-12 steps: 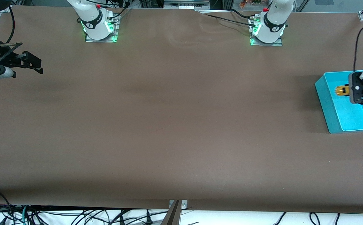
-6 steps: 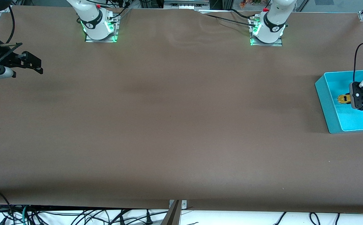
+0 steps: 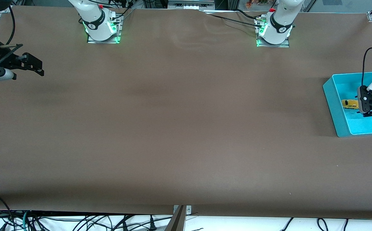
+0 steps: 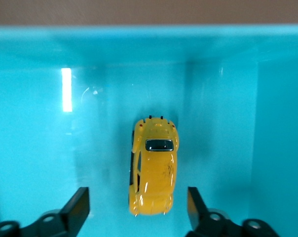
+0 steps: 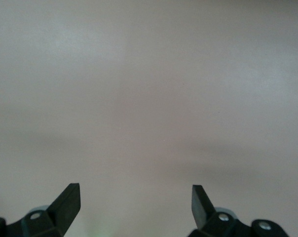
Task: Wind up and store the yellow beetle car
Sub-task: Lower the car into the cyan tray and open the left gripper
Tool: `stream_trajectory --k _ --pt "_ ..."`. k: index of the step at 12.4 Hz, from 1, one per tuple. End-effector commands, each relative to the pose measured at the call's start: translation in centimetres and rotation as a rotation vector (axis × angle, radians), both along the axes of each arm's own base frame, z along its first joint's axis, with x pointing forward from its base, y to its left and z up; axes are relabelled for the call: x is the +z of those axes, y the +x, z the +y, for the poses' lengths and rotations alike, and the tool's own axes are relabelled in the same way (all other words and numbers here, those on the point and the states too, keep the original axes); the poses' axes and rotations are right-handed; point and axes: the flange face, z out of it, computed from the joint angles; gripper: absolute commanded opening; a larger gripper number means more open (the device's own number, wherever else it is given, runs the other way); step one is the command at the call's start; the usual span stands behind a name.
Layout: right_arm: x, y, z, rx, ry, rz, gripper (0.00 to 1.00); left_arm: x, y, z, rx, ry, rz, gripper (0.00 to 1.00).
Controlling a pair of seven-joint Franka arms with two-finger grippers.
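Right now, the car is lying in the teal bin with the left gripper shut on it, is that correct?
Not quite. The car does lie in the teal bin, but the left gripper is open around it, its fingers apart from the car's sides, as the left wrist view shows.

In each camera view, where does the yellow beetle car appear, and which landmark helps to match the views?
Front view: the yellow beetle car lies in the teal bin at the left arm's end of the table, beside the left gripper.
Left wrist view: car on the bin floor, between the open fingers.
Right wrist view: not in it.
Shared landmark: the teal bin.
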Motion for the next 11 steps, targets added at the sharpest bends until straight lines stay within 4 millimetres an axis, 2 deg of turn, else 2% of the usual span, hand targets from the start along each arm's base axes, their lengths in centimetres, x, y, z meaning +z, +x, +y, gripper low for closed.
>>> stream_trajectory --k 1,2,4,5,7,11 --pt "0.6 0.0 0.0 -0.012 0.004 0.005 1.00 7.6 0.7 -2.3 0.011 0.023 0.023 1.00" --pt "0.6 0.0 0.1 -0.011 0.004 0.005 1.00 9.8 0.8 -3.1 0.074 -0.018 0.020 1.00" --pt "0.6 0.0 0.0 -0.012 0.004 0.004 1.00 12.2 0.9 -5.5 0.258 -0.058 0.083 1.00" --pt "0.7 0.0 0.0 -0.012 0.004 0.002 1.00 13.9 2.2 -7.6 0.298 -0.048 0.083 1.00" --pt "0.6 0.0 -0.6 -0.021 0.005 0.005 1.00 18.6 4.8 -12.4 0.386 -0.017 0.080 1.00" --pt "0.6 0.0 -0.6 -0.023 0.005 0.005 1.00 26.1 7.5 -23.1 0.557 0.032 0.013 1.00"
